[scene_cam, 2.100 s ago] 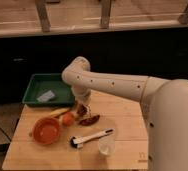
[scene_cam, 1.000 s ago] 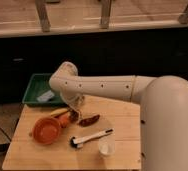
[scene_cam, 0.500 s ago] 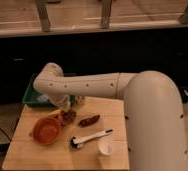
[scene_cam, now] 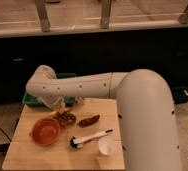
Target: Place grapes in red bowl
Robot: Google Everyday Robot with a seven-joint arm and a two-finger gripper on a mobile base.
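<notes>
Pale wood makes up the table (scene_cam: pixel 32 155), and the red bowl (scene_cam: pixel 46 131) sits on its left half, set in from the left and front edges with bare board all round it. The grapes (scene_cam: pixel 66 118) hang from the gripper above the wood just right of the red bowl and a little behind it, near its rim. The gripper (scene_cam: pixel 60 108) hangs directly over them, behind and right of the bowl, with its fingers closed on the top of the bunch. Further right of the bowl, beyond the grapes, rests a reddish-brown item (scene_cam: pixel 89 120). A brush (scene_cam: pixel 89 138) with a dark head and a white handle lies to the front right, and a white cup (scene_cam: pixel 106 146) stands past it near the front edge. A green tray (scene_cam: pixel 29 98) sits behind the bowl, off the table's back edge, partly hidden by the white arm (scene_cam: pixel 87 85), which sweeps in from the right above the back of the table. Dark cabinet fronts close off the space behind.
</notes>
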